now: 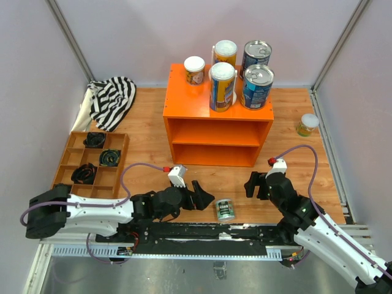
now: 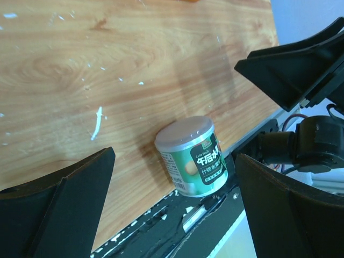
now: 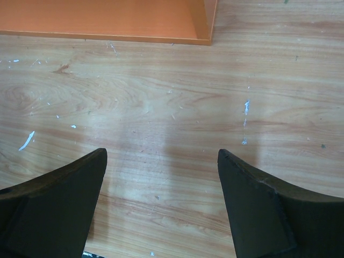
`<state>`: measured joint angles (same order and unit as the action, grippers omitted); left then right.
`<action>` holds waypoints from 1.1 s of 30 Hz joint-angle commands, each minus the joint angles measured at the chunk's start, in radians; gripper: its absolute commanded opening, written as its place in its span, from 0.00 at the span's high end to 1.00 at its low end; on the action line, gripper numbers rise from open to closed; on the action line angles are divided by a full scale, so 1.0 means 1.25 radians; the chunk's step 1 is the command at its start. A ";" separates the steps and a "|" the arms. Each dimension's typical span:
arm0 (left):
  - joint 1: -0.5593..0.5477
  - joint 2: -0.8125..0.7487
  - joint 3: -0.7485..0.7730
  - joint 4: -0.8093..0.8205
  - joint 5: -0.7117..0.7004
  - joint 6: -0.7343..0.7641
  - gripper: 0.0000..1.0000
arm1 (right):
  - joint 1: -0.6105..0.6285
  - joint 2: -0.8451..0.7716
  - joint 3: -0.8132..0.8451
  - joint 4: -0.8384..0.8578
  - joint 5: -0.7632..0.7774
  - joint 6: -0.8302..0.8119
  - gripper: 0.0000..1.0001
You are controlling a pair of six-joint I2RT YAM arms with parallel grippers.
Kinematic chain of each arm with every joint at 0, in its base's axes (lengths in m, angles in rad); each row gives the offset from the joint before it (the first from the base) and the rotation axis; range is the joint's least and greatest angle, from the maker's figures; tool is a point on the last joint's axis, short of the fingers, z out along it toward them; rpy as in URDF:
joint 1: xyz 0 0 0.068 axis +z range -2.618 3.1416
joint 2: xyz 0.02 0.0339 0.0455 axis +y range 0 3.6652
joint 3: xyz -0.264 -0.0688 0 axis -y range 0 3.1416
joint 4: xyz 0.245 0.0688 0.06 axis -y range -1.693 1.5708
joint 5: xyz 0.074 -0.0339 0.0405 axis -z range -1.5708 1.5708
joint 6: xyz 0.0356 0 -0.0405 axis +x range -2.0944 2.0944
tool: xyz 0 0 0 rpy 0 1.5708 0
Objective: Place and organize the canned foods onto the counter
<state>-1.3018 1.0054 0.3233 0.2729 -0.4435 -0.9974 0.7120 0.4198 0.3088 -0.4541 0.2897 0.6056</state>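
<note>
Now, left gripper (image 1: 205, 196): jaws spread wide, empty; the nearer arm
Small green can (image 2: 192, 156): on its side on the table (image 1: 147, 141), just ahead of those jaws, untouched; long axis horizontal
Right gripper (image 3: 162, 153): jaws parted, empty; farther off
Counter (image 1: 184, 110): five tins (image 1: 222, 86) on top

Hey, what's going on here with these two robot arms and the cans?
Two robot arms are in front of the bright orange wooden counter. Five tins already stand on its top. The left gripper, open, is lined up on a small green-labelled can lying on the wooden table near the arm bases, not gripping it. The right gripper is open and empty over bare table. Another small white-lidded can sits at the table's right side.
</note>
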 commanded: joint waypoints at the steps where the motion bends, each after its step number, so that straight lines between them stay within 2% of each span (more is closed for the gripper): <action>1: -0.024 0.078 0.014 0.132 -0.022 -0.064 0.01 | 0.012 -0.002 -0.004 -0.015 0.027 0.014 0.15; 11: -0.026 0.173 0.002 0.192 -0.011 -0.229 0.01 | 0.012 -0.021 -0.010 -0.010 0.025 0.016 0.15; 24: -0.036 0.302 0.121 0.109 0.028 -0.270 0.01 | 0.012 -0.046 -0.031 0.010 0.034 0.005 0.15; 33: -0.046 0.343 0.149 0.059 0.045 -0.304 0.01 | 0.012 -0.054 -0.031 0.012 0.041 -0.002 0.15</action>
<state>-1.3460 1.4189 0.4854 0.3836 -0.3885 -1.3460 0.7120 0.3634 0.2810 -0.4473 0.3092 0.6056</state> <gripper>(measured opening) 0.993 0.850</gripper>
